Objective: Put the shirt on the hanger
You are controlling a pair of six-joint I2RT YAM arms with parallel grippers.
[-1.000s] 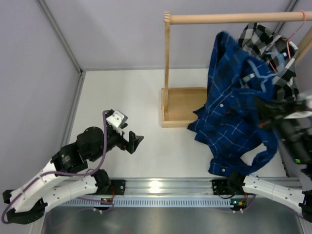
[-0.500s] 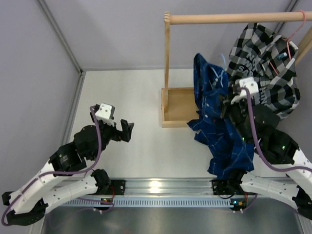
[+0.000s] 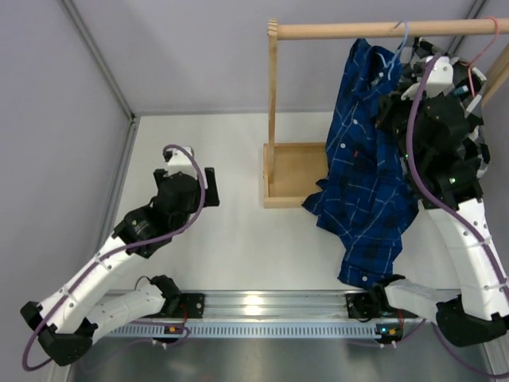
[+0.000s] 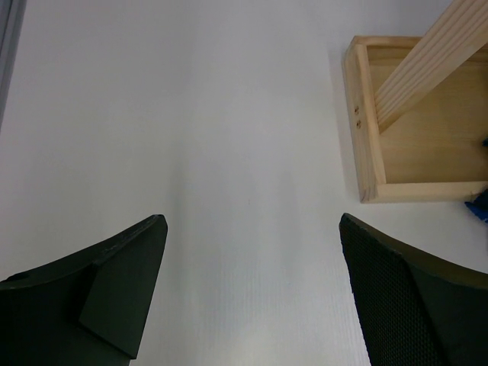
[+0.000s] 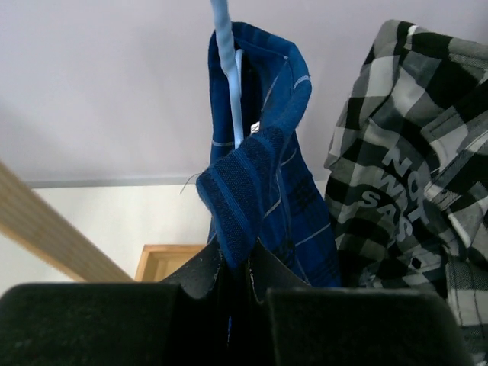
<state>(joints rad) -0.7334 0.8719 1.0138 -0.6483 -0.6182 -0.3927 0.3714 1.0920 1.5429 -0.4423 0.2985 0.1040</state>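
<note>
The royal-blue plaid shirt [image 3: 362, 167] hangs on the light-blue wire hanger [image 3: 402, 40], whose hook sits on the wooden rail [image 3: 382, 29]; its lower part drapes onto the table. My right gripper [image 3: 395, 89] is raised by the rail and shut on a fold of the shirt [image 5: 244, 191] near the collar, beside the hanger wire [image 5: 227, 69]. My left gripper [image 3: 208, 185] is open and empty over the white table, left of the rack base; its fingers [image 4: 122, 282] show only bare table between them.
A black-and-white checked shirt [image 5: 404, 175] on a pink hanger [image 3: 487, 44] hangs right behind the blue one. The wooden rack's post [image 3: 273, 103] and box base [image 3: 294, 173] stand mid-table. Grey walls close the left and back.
My right arm swung forward, bringing the blue shirt and hanger to the rail. My left arm stretched forward toward the back wall.
</note>
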